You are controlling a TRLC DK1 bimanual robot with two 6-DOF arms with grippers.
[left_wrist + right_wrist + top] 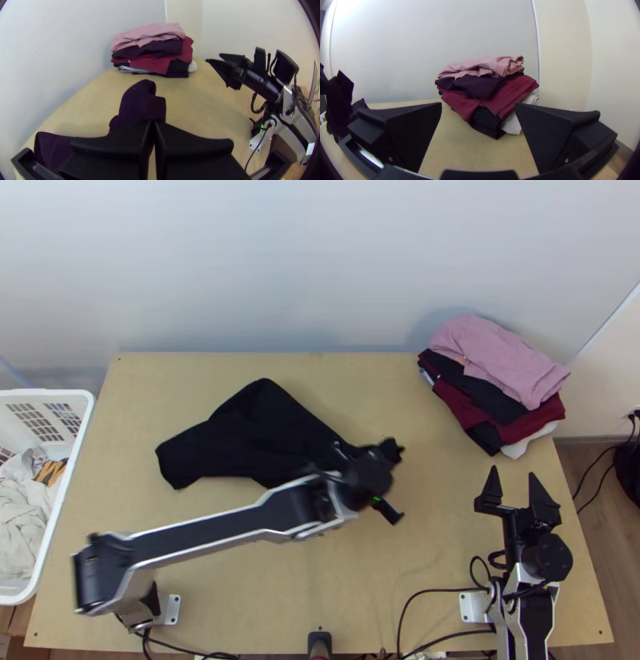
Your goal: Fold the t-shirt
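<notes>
A pale wall [280, 268] backs the table [416, 548]. Wood stretches between the left gripper [371, 473], centre, jaws clenched on the black t-shirt [254, 432] spanning centre-left, and the right gripper [512, 471], lower right, jaws parted.

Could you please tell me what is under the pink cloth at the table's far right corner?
Under the pink cloth are a dark cloth, a dark red cloth and, lower, a black cloth and a white cloth. What their covered parts hide cannot be seen.
</notes>
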